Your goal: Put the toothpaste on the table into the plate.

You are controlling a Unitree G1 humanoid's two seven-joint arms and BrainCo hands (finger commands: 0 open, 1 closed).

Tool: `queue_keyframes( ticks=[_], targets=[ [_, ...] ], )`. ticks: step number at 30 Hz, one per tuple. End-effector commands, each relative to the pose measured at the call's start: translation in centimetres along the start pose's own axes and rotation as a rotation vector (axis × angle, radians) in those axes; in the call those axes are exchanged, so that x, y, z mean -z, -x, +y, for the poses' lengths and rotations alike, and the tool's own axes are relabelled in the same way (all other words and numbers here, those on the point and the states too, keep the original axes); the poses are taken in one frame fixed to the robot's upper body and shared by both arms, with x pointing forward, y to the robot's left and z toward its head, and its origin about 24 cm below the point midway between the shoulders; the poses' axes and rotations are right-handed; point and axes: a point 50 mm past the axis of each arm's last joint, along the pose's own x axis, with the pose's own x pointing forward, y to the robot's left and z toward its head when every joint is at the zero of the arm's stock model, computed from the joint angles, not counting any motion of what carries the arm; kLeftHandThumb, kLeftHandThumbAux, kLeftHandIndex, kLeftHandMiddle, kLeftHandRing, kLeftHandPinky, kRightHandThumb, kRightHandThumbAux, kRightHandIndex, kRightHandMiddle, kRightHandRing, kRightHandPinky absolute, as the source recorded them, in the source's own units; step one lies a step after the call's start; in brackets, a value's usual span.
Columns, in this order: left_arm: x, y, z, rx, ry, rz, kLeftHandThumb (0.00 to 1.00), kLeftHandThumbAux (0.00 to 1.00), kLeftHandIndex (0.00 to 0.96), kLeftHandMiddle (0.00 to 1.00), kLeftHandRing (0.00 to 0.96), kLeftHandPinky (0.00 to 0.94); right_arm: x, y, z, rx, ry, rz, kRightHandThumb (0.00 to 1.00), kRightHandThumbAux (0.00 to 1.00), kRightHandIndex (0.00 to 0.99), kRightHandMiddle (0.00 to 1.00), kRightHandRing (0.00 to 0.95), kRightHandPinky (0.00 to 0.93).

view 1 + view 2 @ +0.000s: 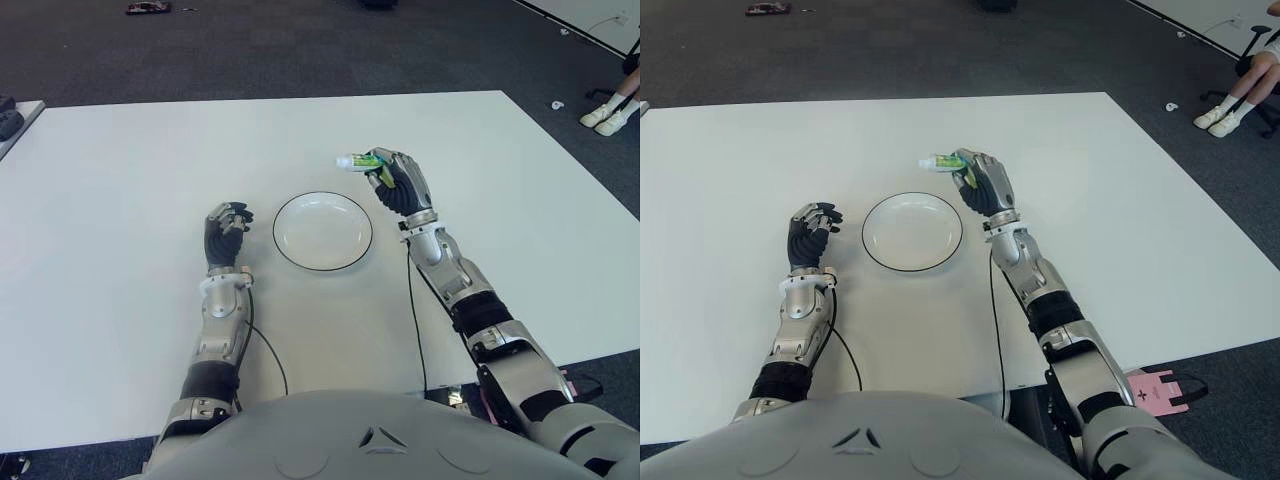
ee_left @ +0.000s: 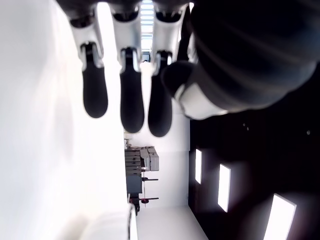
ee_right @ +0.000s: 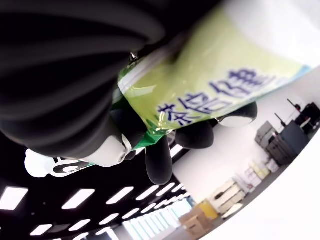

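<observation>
here, white plate (image 1: 322,231) with a dark rim near the table's (image 1: 120,300) middle, nothing in it, right hand (image 1: 400,185) just beyond its right rim, fingers clenched around the green toothpaste (image 1: 362,161), left hand (image 1: 226,233) left of the plate, fingers curled, holding nothing

green/white toothpaste (image 1: 362,161) held just beyond plate (image 1: 323,231) rim.

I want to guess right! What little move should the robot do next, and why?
Probably swing the right hand leftward over the plate. Its fingers already grip the toothpaste, held beyond the plate's far right rim, and the plate holds nothing yet.
</observation>
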Motion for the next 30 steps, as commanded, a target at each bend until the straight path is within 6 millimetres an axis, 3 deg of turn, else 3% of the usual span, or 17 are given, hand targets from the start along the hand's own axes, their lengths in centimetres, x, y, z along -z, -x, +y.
queue_keyframes(
  ticks=[1, 16, 30],
  targets=[
    [2.3, 1.2, 0.4, -0.007, -0.036, 0.113, 0.713, 0.716, 0.436, 0.518, 0.509, 0.495, -1.3, 0.0, 0.6, -0.072, -0.001, -0.055, 0.844, 0.684, 0.394, 0.544, 0.858, 0.864],
    [2.2, 1.3, 0.2, -0.008, -0.025, 0.117, 0.711, 0.716, 0.434, 0.513, 0.503, 0.489, -3.8, 0.3, 1.6, -0.276, 0.077, -0.249, 0.845, 0.683, 0.393, 0.55, 0.877, 0.884],
    [2.2, 1.2, 0.1, -0.015, -0.032, 0.116, 0.711, 0.716, 0.435, 0.511, 0.502, 0.492, -3.6, 0.7, 3.2, -0.401, 0.143, -0.312, 0.846, 0.681, 0.402, 0.563, 0.873, 0.871]
  ],
)
